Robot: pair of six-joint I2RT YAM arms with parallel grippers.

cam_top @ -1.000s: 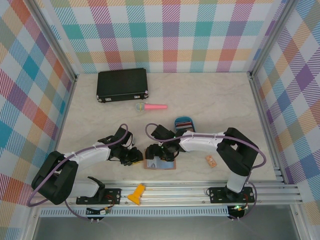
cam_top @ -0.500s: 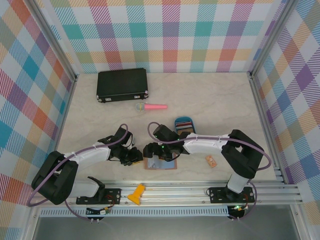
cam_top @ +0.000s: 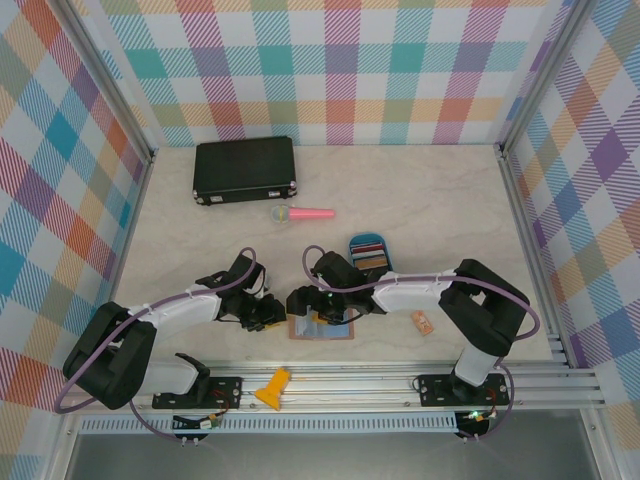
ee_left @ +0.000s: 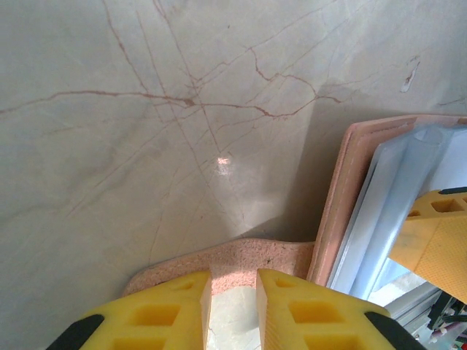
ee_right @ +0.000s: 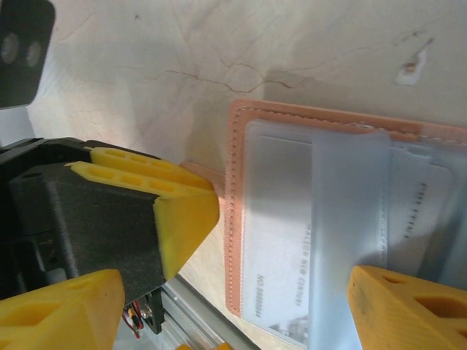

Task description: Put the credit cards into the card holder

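while the left arm has kept its place over the last second, the right arm has shifted: its wrist has slid a little to the right and its elbow has sunk nearer the rail, with the fingers hanging over much the same spot.

- holder [cam_top: 322, 328]: lies open on the table [ee_left: 146, 109] by the near edge, between the two wrists, grey-blue inner side up; unmoved.
- left gripper [ee_left: 233, 286]: fingers nearly closed, over the holder's pink flap with a gap between them; opening unchanged.
- right gripper [ee_right: 233, 292]: jaws spread wide just above the holder's inner face, nothing seen between them.
- filed card [ee_right: 281, 240]: pale, printed, lying under the holder's clear sleeve.
- cards [cam_top: 368, 252]: red, tan and dark, stacked in the blue tray [cam_top: 352, 243] just beyond the right wrist.

judgement: the shift reads as a re-angling over the open holder, not a fetch or an insertion. one card seems stowed and the tray's lot is yet to come, so the task looks early to midway. whether the right fingers touch the sleeve cannot be told.
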